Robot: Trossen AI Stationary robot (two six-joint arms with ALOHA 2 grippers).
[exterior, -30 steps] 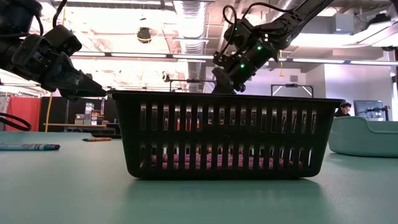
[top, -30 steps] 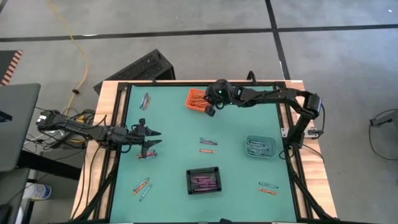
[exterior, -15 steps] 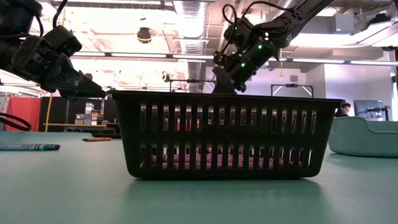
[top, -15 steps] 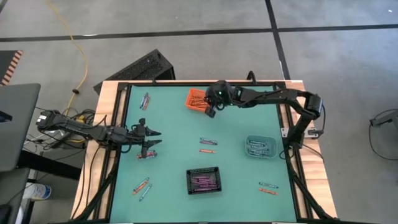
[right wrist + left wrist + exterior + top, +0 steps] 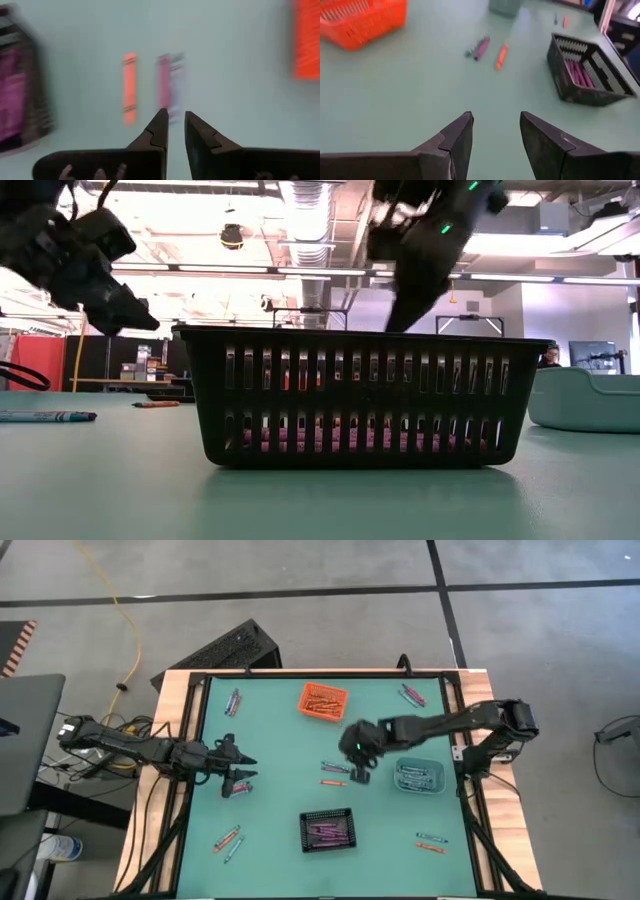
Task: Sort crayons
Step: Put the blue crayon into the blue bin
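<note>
Right gripper (image 5: 360,776) mid-counter beside crayons (image 5: 334,769), fingers slightly parted, empty. Left gripper (image 5: 247,768) at left, fingers open, empty.

Open mat lies between the orange bin (image 5: 323,701) and black bin (image 5: 328,830); three crayons (image 5: 334,774) lie there.

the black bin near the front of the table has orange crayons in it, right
Not quite: the black bin holds purple crayons, not orange ones. The high view shows this, and the left wrist view agrees. It does sit near the front of the table.
</note>
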